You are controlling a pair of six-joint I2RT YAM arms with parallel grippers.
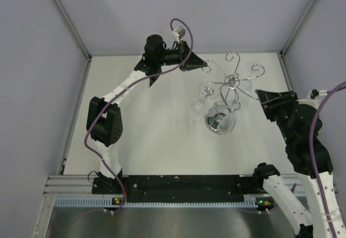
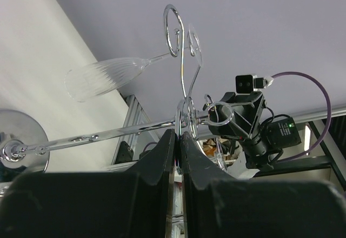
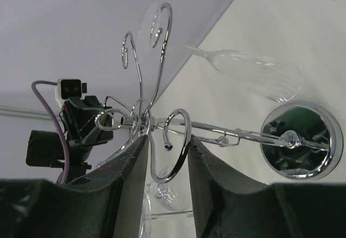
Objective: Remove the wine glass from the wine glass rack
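The chrome wine glass rack (image 1: 233, 79) stands at the back right on its mirrored round base (image 1: 220, 121). A clear wine glass (image 2: 102, 78) hangs upside down by its foot from a scroll ring; it also shows in the right wrist view (image 3: 259, 73). My left gripper (image 1: 198, 64) is shut on a thin wire arm of the rack (image 2: 180, 113). My right gripper (image 1: 261, 96) is closing around another scroll arm (image 3: 181, 135), and the loop is between its fingers. Neither gripper touches the glass.
A second clear glass (image 1: 207, 91) hangs on the rack's near left side, partly seen between my right fingers (image 3: 162, 194). Grey walls close in the white table (image 1: 157, 140) at the back and sides. The arm bases sit on the rail (image 1: 184, 186) at the front.
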